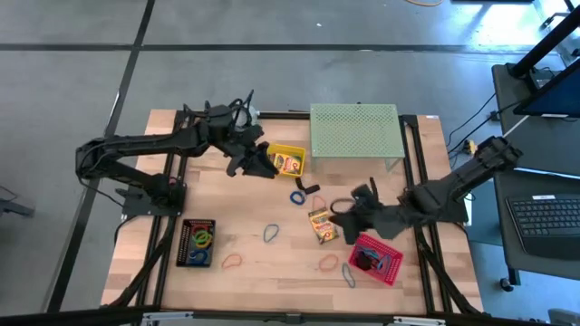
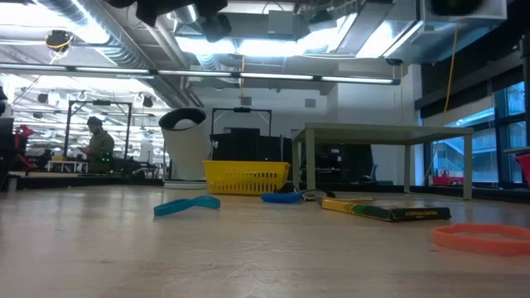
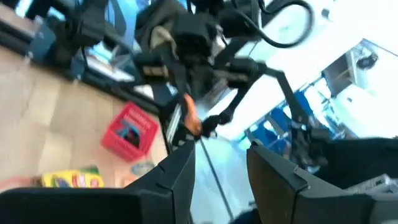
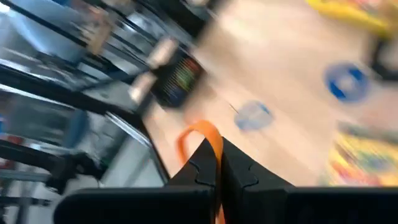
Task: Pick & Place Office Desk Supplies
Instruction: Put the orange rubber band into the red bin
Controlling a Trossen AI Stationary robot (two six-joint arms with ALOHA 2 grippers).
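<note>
My right gripper [image 4: 219, 163] is shut on an orange rubber band [image 4: 200, 138] above the table, just beside a crayon box [image 1: 322, 225]. My left gripper [image 3: 221, 163] stands open with nothing between its fingers, at the left side of the yellow basket [image 1: 288, 161], where another crayon box [image 1: 290, 165] lies. Loose rubber bands lie flat on the wood: blue [image 1: 297, 196], grey-blue [image 1: 270, 234] and orange [image 1: 232, 262]. A black clip [image 1: 311, 187] lies near the blue band. My right gripper pinches the orange rubber band between its two shut fingers. A loop of the band [image 4: 194, 134] sticks out past the fingertips. The fingers slant downward, toward the table's left. The band is lifted clear of the wood.
A pale green perforated stand [image 1: 353, 131] stands at the far edge. A red basket [image 1: 374, 258] sits near the right front. A black tray [image 1: 197, 243] with rubber bands sits at the left front. More bands [image 1: 327, 263] lie beside the red basket.
</note>
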